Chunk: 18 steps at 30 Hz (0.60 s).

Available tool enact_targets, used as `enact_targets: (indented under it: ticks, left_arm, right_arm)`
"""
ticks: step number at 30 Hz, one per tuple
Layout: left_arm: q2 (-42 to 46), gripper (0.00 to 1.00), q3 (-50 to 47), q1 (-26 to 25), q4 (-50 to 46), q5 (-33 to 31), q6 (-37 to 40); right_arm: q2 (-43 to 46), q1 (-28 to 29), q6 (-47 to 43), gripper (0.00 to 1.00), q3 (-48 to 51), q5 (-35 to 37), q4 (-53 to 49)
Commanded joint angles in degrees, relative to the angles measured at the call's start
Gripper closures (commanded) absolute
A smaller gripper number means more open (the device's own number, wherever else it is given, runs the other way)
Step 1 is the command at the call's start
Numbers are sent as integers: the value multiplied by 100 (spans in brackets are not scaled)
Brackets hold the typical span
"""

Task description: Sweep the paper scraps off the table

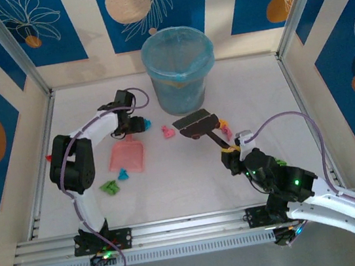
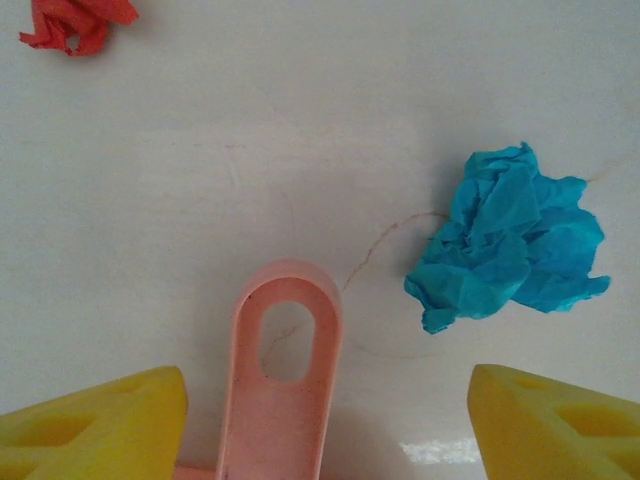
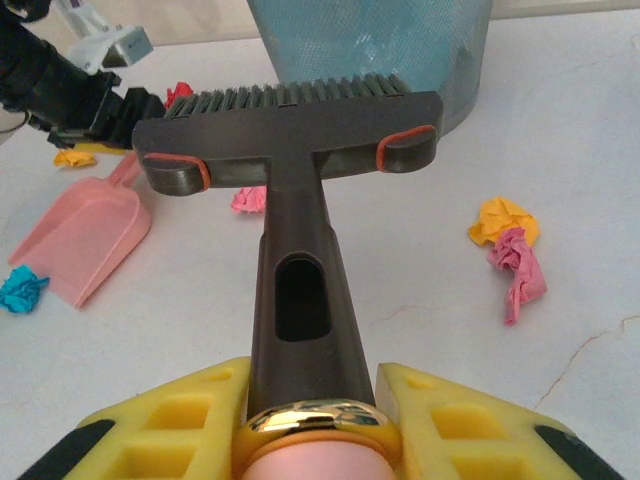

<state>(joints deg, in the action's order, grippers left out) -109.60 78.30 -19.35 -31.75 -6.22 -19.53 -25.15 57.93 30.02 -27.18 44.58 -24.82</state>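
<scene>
Left wrist view suggests the advice: the left gripper (image 2: 325, 410) should center on the pink dustpan (image 2: 290, 430) handle and close firmly before it lifts. Now it is open, with yellow fingers (image 2: 100, 420) on both sides of the handle, not touching it. The right gripper (image 3: 310, 400) is closed on the brush (image 3: 290, 150). Paper scraps (image 2: 510, 240) lie on the bench (image 2: 200, 150), blue at right, red at upper left.

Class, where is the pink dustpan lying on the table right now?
In the top view the pink dustpan lies flat on the table's left half, left of the brush, its handle between the left gripper's open fingers.
</scene>
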Motion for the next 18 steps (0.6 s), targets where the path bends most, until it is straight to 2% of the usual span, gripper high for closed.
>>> enact_targets:
  ticks: [1,7,18]
  left_arm:
    - [54,29,-195,11,160,-69,-63]
    - [81,29,-426,11,260,-169,83]
    - [101,47,-478,11,608,-184,-74]
  right_arm:
    - [120,-19,-72,100,98,256,341]
    - [125,-28,-84,100,123,335,412]
    - [206,-69,-61,100,222,579,435]
